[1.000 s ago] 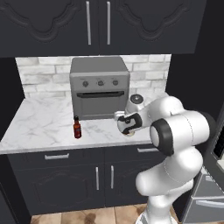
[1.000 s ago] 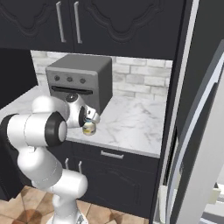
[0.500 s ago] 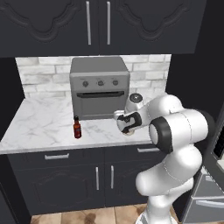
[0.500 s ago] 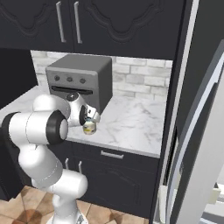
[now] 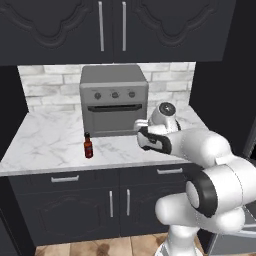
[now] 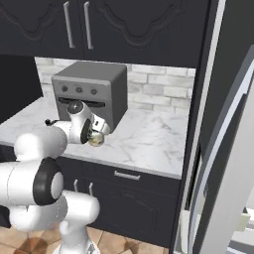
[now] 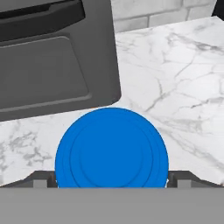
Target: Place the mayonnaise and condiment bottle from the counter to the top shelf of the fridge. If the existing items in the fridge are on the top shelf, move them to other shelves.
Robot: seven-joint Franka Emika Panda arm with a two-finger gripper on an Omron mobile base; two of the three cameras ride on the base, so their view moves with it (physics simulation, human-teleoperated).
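The mayonnaise is held just above the counter in front of the toaster oven, and its blue lid faces the hand camera. From the right it appears as a pale jar under the hand. My gripper is straight above it and closed on it, with one fingertip on each side of the lid. In the left base view the gripper hangs by the oven's lower right corner. The condiment bottle, dark red with a black cap, stands upright to the left, well apart from the hand.
A grey toaster oven sits at the back of the counter, close behind the jar. Dark upper cabinets hang above. The fridge door stands open at the right. Bare marble lies right of the jar.
The hand has lifted with the jar in its grip, its jaws a touch narrower. The jar has risen and the bottle stays where it was.
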